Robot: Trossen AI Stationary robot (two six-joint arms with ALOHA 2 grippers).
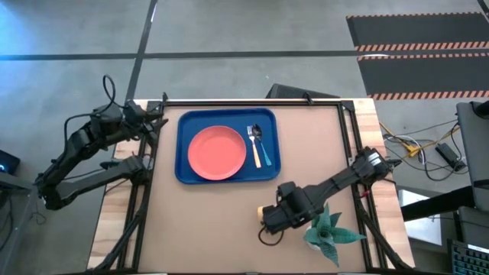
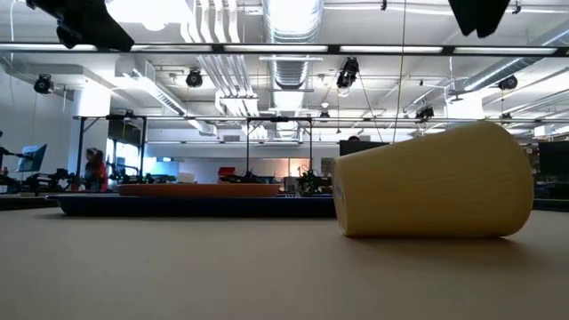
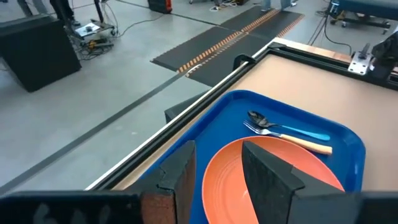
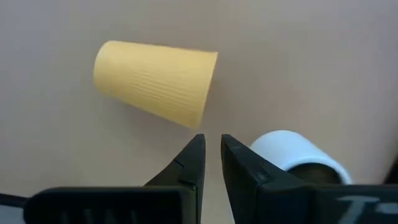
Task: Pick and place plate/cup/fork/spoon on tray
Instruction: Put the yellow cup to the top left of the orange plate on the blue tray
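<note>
The yellow-orange cup (image 4: 155,81) lies on its side on the table, near the front right (image 2: 436,182). My right gripper (image 4: 211,146) hovers just beside it (image 1: 269,220), its fingers all but together and touching nothing. The blue tray (image 1: 183,172) sits at the far middle. It holds the salmon-pink plate (image 1: 217,153), the beige-handled fork (image 1: 255,147) and the teal-handled spoon (image 1: 262,145). My left gripper (image 3: 217,165) waits off the table's far left corner, open and empty, facing the tray (image 3: 348,146).
A green plant in a white pot (image 1: 325,233) stands right beside my right gripper, toward the table's right edge; the pot also shows in the right wrist view (image 4: 292,152). Bare brown table lies between the cup and the tray.
</note>
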